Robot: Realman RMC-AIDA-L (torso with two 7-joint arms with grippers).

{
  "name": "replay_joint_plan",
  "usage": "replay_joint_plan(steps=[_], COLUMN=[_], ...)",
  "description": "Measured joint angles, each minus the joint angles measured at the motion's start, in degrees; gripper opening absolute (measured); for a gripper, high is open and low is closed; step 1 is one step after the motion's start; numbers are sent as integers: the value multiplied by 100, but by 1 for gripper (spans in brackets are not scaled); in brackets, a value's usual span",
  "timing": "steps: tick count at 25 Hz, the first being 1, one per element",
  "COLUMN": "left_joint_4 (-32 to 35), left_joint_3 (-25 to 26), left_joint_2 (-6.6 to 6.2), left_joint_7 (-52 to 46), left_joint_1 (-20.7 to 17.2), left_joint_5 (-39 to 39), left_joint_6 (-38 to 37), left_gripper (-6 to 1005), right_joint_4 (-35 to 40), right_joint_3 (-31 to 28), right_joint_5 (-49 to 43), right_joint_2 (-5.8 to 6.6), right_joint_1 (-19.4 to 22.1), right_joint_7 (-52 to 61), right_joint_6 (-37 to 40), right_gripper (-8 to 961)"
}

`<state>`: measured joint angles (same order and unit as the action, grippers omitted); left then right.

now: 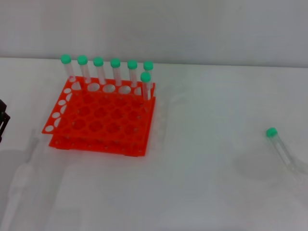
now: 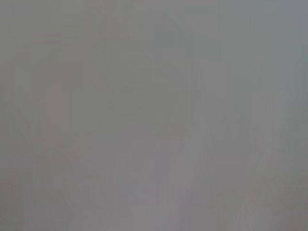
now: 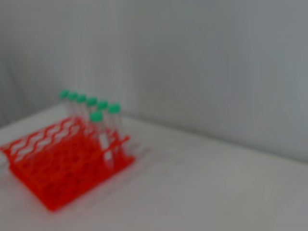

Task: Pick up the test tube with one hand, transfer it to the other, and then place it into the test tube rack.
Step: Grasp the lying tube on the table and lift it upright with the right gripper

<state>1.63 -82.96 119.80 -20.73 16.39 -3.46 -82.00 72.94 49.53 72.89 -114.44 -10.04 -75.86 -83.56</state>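
A: White worktop filled nearly the whole head view. On it toward the robot's left sat the orange-red test tube rack, seven green-capped tubes upright in it: six along the back row and one in the row in front, at the rack's right corner.

B: And the task's own tube?

A: The test tube lay flat on the worktop far to the robot's right, well apart from the rack, green cap pointing away from the robot, tapered end nearly at the edge of the view.

B: End effectors?

A: Only a black sliver of the left end effector showed at the left edge, beside the rack. Couldn't tell if its fingers were wide or narrow. The right one wasn't visible anywhere. The left wrist view was blank grey; the right wrist view showed just the rack and its tubes.

B: So pickup not started. Tips?

A: My read: the right arm is nearer. Come down over the tube's mid-body, fingers across its length, close gently since a round tube may roll. Leave the cap end free for the handover.
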Motion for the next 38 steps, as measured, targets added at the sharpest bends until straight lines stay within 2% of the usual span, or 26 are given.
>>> replay_joint_plan(steps=[6,10,12,13,25,31,38], left_joint_4=[-21,-2,-10,-15,-39,-40,-37], left_joint_3=[-8,-9,-9,-9,-9,-9,-9], left_joint_2=[0,0,-3,-4,-9,-9,-2], left_joint_7=[-7,51,63,63,77,78,78], left_joint_1=[8,22,44,51,61,48,48], left_joint_5=[51,64,66,66,278,303,303], left_joint_6=[32,116,130,132,246,291,291], left_gripper=[843,843,842,842,843,837,837], right_joint_4=[1401,1928,1989,2072,1742,1241,566], right_joint_3=[1070,1907,2051,2493,3624,3829,4040], right_joint_5=[-1499,-2401,-2534,-3101,-4397,-4746,-4949], right_joint_2=[-15,-23,-23,-34,-73,-97,-94], right_joint_1=[-214,-461,-510,-733,-1215,-1520,-1841], right_joint_7=[2117,2888,3002,3546,4609,4802,4834], right_joint_6=[369,406,403,381,443,579,834], right_gripper=[822,803,794,789,770,763,672])
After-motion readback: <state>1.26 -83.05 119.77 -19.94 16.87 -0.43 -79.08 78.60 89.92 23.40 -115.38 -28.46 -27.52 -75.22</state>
